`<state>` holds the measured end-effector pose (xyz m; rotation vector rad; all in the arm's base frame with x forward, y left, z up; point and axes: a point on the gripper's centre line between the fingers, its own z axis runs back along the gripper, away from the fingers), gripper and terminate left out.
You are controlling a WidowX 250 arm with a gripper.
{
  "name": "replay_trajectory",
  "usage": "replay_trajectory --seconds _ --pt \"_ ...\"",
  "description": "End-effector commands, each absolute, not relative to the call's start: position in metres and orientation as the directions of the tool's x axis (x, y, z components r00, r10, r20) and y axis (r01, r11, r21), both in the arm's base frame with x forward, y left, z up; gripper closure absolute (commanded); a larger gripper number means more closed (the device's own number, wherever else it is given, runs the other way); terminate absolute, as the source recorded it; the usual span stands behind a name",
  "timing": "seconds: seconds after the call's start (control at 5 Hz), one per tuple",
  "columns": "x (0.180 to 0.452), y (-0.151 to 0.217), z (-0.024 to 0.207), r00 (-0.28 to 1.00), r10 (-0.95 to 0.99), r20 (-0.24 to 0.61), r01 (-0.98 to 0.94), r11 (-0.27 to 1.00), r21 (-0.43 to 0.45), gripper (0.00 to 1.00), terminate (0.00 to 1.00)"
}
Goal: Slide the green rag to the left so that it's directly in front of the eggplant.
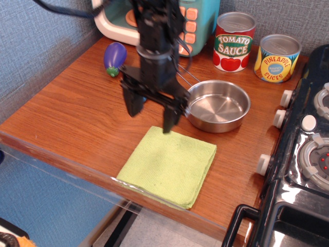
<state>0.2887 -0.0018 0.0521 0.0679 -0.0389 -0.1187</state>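
The green rag [168,165] lies flat and folded at the front edge of the wooden counter, right of centre. The purple eggplant [114,58] with its green cap lies at the back left, near the toy microwave. My black gripper [152,117] hangs open and empty above the counter, just behind the rag's far edge. Its left finger is over bare wood and its right finger [170,119] reaches the rag's far corner. I cannot tell whether it touches the cloth. The eggplant is well behind and to the left of the rag.
A steel pan [217,105] sits right behind the rag, close to my right finger. A tomato sauce can [234,41] and a pineapple can [278,58] stand at the back. A toy microwave [192,23] is behind my arm. A black stove [303,154] fills the right side.
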Motion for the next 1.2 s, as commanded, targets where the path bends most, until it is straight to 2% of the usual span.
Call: replay_trajectory --seconds 0.0,0.4,0.6,1.0 --pt "0.283 -0.03 0.042 0.994 -0.093 0.065 0.086 0.991 0.101 0.0 0.0" --pt "0.278 -0.023 0.032 0.998 -0.002 0.062 -0.002 0.998 0.061 0.0 0.0" --pt "0.271 -0.017 0.018 0.999 0.009 0.053 -0.011 0.999 0.043 0.0 0.0" --pt "0.262 -0.017 -0.013 1.0 0.0 0.028 -0.001 0.998 0.067 0.0 0.0"
